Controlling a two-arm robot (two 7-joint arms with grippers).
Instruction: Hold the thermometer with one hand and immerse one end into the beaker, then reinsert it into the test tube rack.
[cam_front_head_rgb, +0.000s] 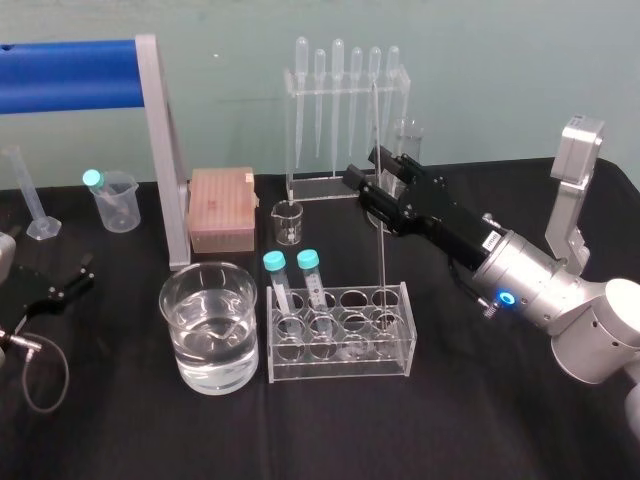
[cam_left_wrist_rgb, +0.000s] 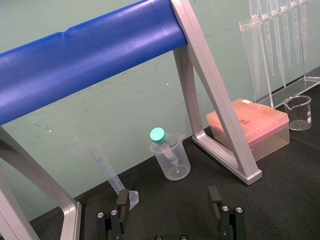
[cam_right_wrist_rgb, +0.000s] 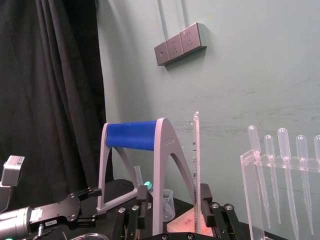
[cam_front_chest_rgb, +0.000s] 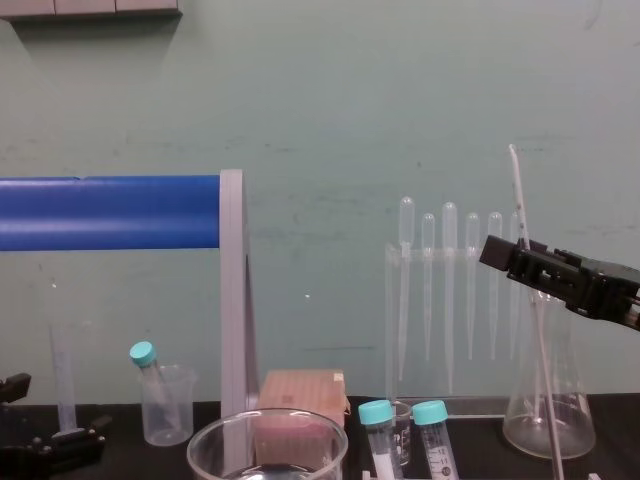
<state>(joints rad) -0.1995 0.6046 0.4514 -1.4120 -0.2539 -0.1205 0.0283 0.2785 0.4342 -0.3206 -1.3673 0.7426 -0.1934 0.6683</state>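
Your right gripper (cam_front_head_rgb: 366, 170) reaches in from the right, with the arm stretched out low over the table and pointing leftward, at about the thermometer's (cam_front_head_rgb: 381, 270) mid-height. Its fingers (cam_right_wrist_rgb: 205, 194) are spread apart with the rod between them, close against one finger and perhaps touching it; the wrist view leaves that unclear. The thermometer stands upright at the right end of the rack (cam_front_head_rgb: 402, 352). The beaker (cam_front_head_rgb: 172, 300) sits just left of the rack. Your left gripper (cam_front_head_rgb: 85, 272) lies parked at the far left, fingers apart.
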